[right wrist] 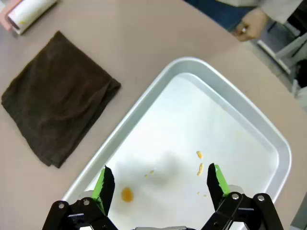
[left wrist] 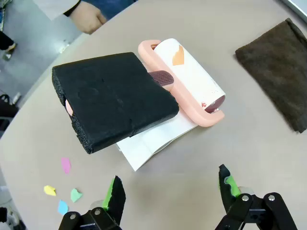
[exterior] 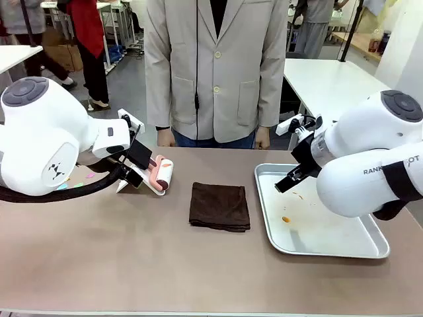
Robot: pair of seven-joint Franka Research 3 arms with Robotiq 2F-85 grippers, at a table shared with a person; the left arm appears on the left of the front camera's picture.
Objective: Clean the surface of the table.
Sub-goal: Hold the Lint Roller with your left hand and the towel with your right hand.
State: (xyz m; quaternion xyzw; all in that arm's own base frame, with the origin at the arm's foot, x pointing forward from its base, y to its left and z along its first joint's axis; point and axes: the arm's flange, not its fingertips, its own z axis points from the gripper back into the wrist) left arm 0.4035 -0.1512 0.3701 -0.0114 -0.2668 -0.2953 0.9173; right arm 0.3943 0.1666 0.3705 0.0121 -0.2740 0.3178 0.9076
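Table [exterior: 132,264]: a big, smooth, taupe-brown top with a pale edge. It spreads wide under everything, between the robot and the person.
Cloth [exterior: 219,206]: soft, dark brown and folded square. It lies flat in the middle of the table.
Tray [exterior: 317,228]: shiny silver metal with round corners, just beside the cloth. Inside are an orange blob [right wrist: 126,194] and a few tiny crumbs.
Roller [left wrist: 192,76]: a white paper roll in a pink plastic frame, lying on a white sheet [left wrist: 158,139]. A rough black foam block [left wrist: 115,103] covers part of its handle.
Paper bits [left wrist: 62,191]: small, coloured and flat on the table near the roller.
Left gripper [left wrist: 170,179]: fingers wide apart, holding nothing, near the roller.
Right gripper [right wrist: 159,173]: fingers wide apart, holding nothing, over the tray.
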